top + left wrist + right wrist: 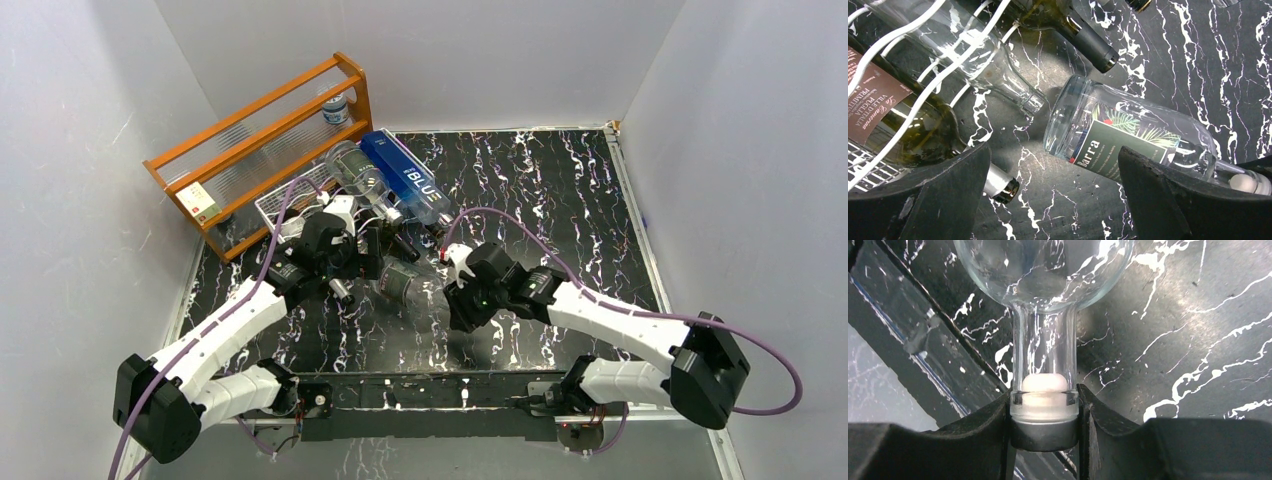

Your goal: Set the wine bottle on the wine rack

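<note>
The wine bottle (400, 283) is clear glass with a dark green "Barra" label (1120, 145). It lies on its side low over the black marbled table, base toward the wine rack. My right gripper (1044, 405) is shut on its capped neck (1044, 365), and is also seen from above (447, 285). The white wire wine rack (272, 205) sits at the left. It holds a dark bottle with a brown label (893, 115) and a clear bottle (978, 60). My left gripper (1055, 165) hangs open just beside the wine bottle's base, with nothing between its fingers (938, 195).
An orange wooden shelf frame (260, 125) stands behind the rack against the left wall. A blue bottle (405, 178) and a clear bottle (358, 172) lie at the back. Another dark bottle neck (1085, 40) points toward the wine bottle. White walls enclose the table.
</note>
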`<action>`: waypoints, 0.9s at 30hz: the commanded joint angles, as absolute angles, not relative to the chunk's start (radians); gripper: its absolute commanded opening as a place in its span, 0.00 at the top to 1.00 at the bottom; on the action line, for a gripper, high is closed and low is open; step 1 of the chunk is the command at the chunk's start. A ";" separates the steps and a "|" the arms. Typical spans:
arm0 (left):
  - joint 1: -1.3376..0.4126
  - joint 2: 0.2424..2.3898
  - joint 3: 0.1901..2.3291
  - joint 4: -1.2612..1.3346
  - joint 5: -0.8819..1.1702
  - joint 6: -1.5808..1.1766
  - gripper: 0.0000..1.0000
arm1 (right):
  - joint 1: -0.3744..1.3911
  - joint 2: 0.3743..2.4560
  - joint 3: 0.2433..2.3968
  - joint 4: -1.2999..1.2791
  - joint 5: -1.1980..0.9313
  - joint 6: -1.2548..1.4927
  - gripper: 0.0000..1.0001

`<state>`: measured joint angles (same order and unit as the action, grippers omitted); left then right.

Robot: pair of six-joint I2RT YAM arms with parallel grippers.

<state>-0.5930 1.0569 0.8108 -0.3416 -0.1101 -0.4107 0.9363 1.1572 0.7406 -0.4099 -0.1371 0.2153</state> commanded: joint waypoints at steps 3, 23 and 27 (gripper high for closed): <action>-0.594 1.057 0.807 -0.311 -0.080 -0.437 0.02 | 0.941 1.212 0.834 -0.488 -0.250 0.157 1.00; -0.595 0.944 0.825 -0.317 -0.150 -0.426 0.02 | 0.942 1.447 0.878 -0.445 -0.139 0.142 0.61; -0.594 0.922 0.826 -0.327 -0.168 -0.415 0.02 | 0.942 1.456 0.871 -0.398 -0.127 0.139 0.54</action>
